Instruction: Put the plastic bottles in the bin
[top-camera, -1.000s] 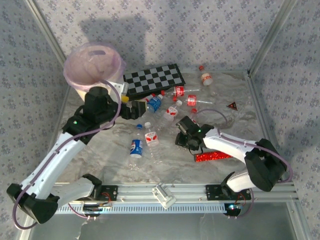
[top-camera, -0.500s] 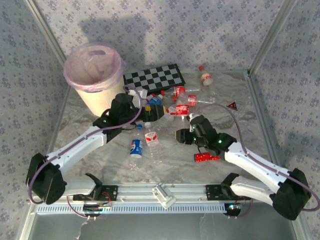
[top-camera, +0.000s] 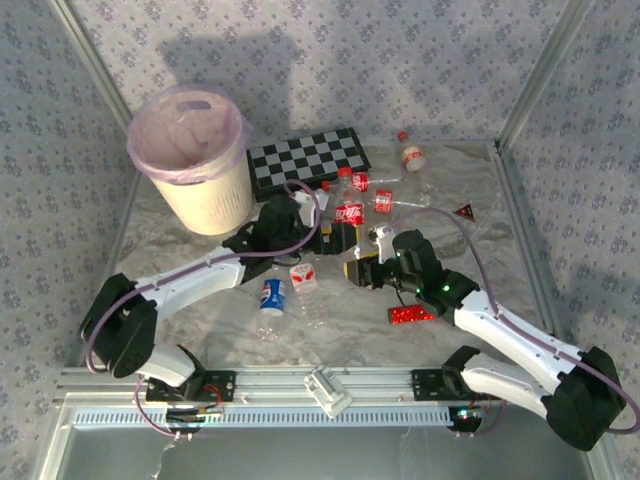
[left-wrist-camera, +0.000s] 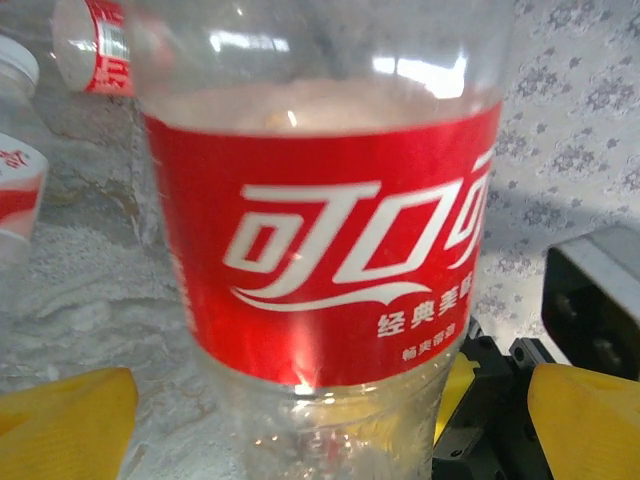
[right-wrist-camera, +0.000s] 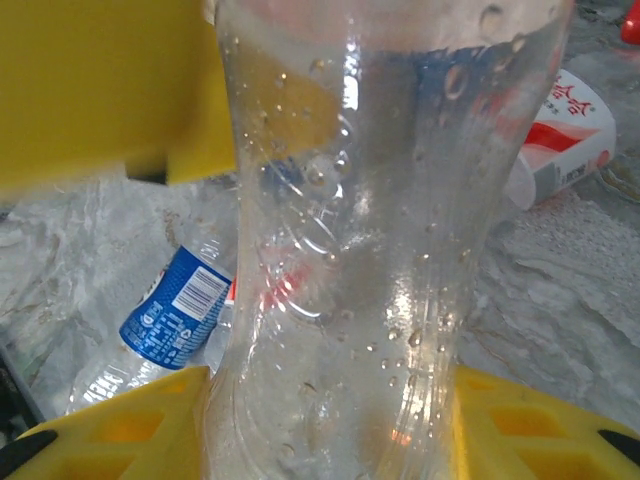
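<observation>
A clear plastic bottle (top-camera: 348, 212) with a red label and red cap stands upright above the table's middle. My right gripper (top-camera: 356, 270) is shut on its clear lower body (right-wrist-camera: 350, 250), one yellow finger (right-wrist-camera: 110, 435) pressed on each side. My left gripper (top-camera: 335, 236) is open, its yellow fingers (left-wrist-camera: 65, 415) spread wide either side of the same bottle (left-wrist-camera: 320, 250) below the label, not touching it. More plastic bottles lie on the table: a blue-labelled one (top-camera: 272, 297), a red-and-white one (top-camera: 303, 275) and several behind. The bin (top-camera: 190, 150), cream with a pink liner, stands at the back left.
A checkerboard (top-camera: 308, 158) lies behind the bottles beside the bin. A red glittery tube (top-camera: 411, 315) lies under my right arm, and a small red triangle (top-camera: 463, 211) sits to the right. Metal frame rails border the table's sides.
My left arm has swung from beside the bin to the table's middle, its open fingers now around the bottle. My right gripper has raised the bottle upright and shifted it slightly left.
</observation>
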